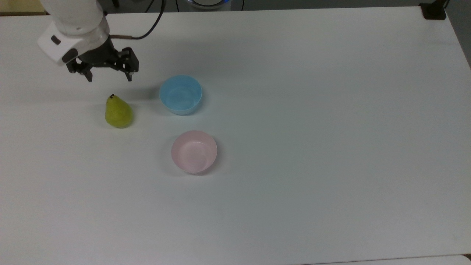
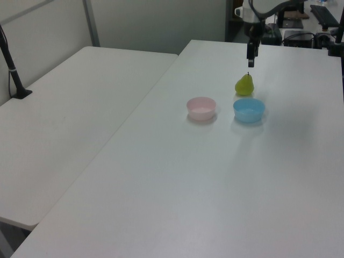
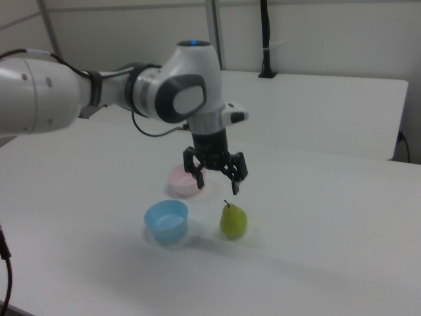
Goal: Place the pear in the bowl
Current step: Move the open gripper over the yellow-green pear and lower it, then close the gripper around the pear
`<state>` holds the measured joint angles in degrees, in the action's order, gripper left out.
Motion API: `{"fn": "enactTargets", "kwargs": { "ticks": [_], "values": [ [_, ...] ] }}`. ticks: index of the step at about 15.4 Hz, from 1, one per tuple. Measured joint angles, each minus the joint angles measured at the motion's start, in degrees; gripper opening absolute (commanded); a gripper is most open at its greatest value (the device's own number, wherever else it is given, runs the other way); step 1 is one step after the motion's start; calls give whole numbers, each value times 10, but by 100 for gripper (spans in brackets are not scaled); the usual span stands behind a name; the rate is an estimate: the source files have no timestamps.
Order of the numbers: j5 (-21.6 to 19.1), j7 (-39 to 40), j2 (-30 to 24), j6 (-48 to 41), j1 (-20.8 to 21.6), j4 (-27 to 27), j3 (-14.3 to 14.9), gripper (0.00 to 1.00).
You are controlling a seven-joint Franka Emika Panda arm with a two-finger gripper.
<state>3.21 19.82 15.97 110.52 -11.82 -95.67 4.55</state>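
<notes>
While my gripper (image 1: 109,78) hangs in the air with its jaws spread wide and nothing between them, the pear (image 1: 118,112) stands upright on the white worktop (image 1: 331,110), stem up. In the right view my gripper (image 3: 216,182) is above the pear (image 3: 233,220) and a little toward the right view's left, clear of the stem, with the fingers pointing down. In the left view my gripper (image 2: 250,56) is just over the pear (image 2: 244,85).

In the top view the pear sits in the worktop's left half, nearer the far edge than the near edge. Just beside it, toward the top view's right, is the light blue bowl (image 1: 180,94), apart from the pear. The pale pink bowl (image 1: 194,151) is nearer the worktop's near edge than the blue one, apart from both, and holds nothing. In the right view the pink bowl (image 3: 183,181) lies partly behind my fingers, and the blue bowl (image 3: 166,221) stands beside the pear.

A black cable (image 1: 151,25) runs from my wrist toward the worktop's far edge.
</notes>
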Motion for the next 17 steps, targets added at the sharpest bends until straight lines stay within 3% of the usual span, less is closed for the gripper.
{"fn": "enactTargets", "kwargs": {
  "ticks": [10, 12, 15, 17],
  "values": [
    [19, 1, 89, 81, -6, 0, -1, 100],
    [19, 1, 98, 96, -6, -1, -1, 89],
    [19, 1, 110, 112, -5, -3, -2, 53],
    [19, 1, 112, 115, -5, -3, -2, 38]
  ]
}}
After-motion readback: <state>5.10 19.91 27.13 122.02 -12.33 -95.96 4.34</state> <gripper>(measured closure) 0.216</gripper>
